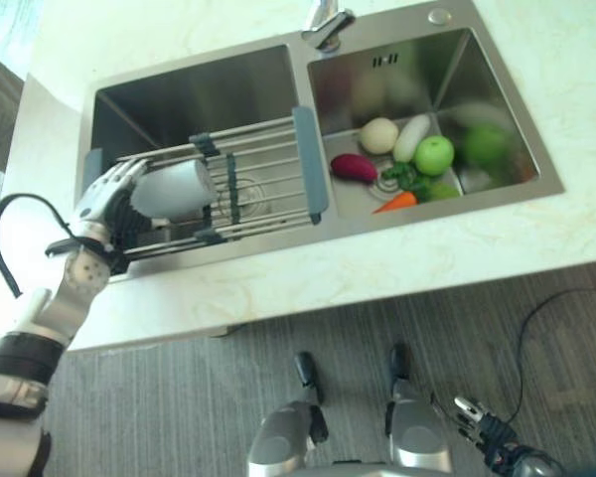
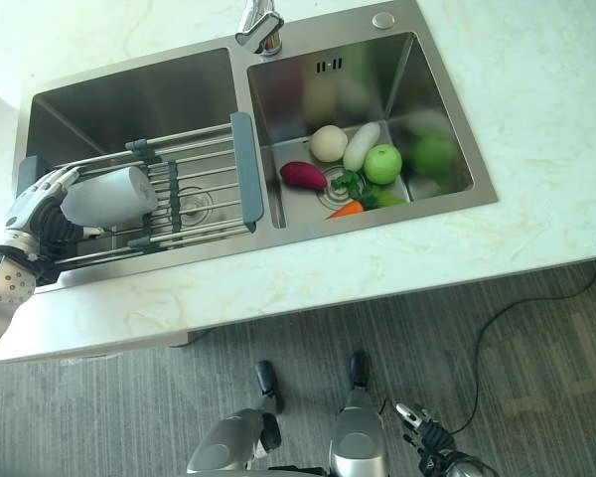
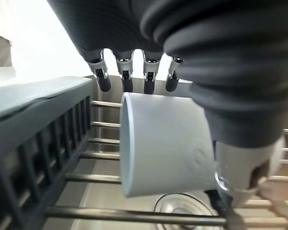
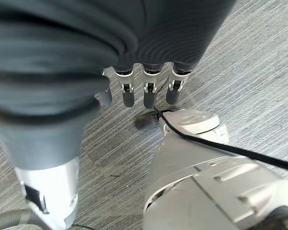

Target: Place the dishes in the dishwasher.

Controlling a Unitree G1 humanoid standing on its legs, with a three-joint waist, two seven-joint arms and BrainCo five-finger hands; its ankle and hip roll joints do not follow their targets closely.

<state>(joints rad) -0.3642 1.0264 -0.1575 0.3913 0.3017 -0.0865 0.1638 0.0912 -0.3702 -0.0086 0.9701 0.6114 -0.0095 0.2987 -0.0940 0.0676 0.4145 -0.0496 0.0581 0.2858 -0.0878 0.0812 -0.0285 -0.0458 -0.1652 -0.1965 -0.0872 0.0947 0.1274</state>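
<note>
While the left hand (image 1: 107, 194) reaches in over the left end of the sink's left basin (image 1: 179, 99), its fingers and thumb are spread open around a pale grey cup (image 1: 174, 189), which lies on its side with the open mouth toward the divider between the two basins. The cup sits on or just above the bars of a metal drying rack (image 1: 263, 179) that spans the left basin from its left end to the divider, with grey plastic end pieces at both ends; whether the cup actually touches the bars cannot be told. In the left wrist view the cup (image 3: 163, 143) lies between the fingers (image 3: 127, 79) along one side and the thumb (image 3: 242, 167) along the other, with the rack's bars running beneath it.

The right basin (image 1: 477, 70) holds vegetables and fruit near its front edge and drain: a purple aubergine (image 1: 353, 167), a pale round vegetable (image 1: 378, 135), a white radish (image 1: 412, 137), a green apple (image 1: 434, 155), some leafy greens (image 1: 405, 177) and an orange carrot (image 1: 395, 203). A tap (image 1: 326, 25) stands at the sink's far edge above the divider. The sink is set in a pale marbled countertop (image 1: 427, 248).

The right hand (image 1: 477, 422) hangs low over the grey floor (image 1: 179, 397), well apart from the counter, its fingers (image 4: 150, 93) loosely relaxed and holding nothing.
</note>
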